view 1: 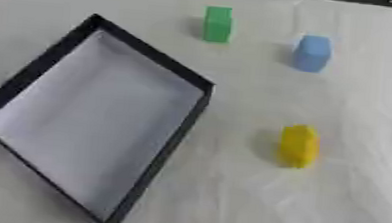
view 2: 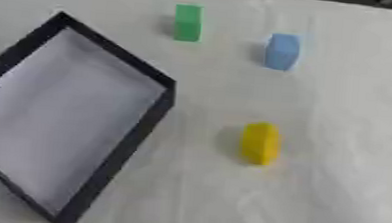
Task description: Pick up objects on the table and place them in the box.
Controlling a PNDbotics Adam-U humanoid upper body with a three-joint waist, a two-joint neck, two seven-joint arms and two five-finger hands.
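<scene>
The box (view 1: 102,121) lies nearest, on the left of the worktop (view 1: 351,196), turned askew so that one corner points toward the lower edge of the view and another toward the far left. Its walls are dark, close to black, and its floor is a pale grey-white; nothing lies inside it. To its right, apart from its right wall, stands a yellow block (view 1: 298,145), rounded in outline and taller than it is wide, with a soft shadow on its left side. Farther back, near the far edge of the worktop, stand two more blocks: a green block (view 1: 217,23), upright and squarish, just beyond the box's far right corner, and a blue block (view 1: 311,53) to the right of the green one and slightly nearer, also upright, with a slanted or rounded top. The green and blue blocks are near each other but not touching, and the yellow block is well apart from both. All three rest on the worktop outside the box. The worktop is covered in a pale, off-white sheet with faint creases, most visible in the lower right. No lettering, label or brand mark can be read on the box or any block. Neither robot hand shows in either eye view, so the state of the fingers cannot be told.
</scene>
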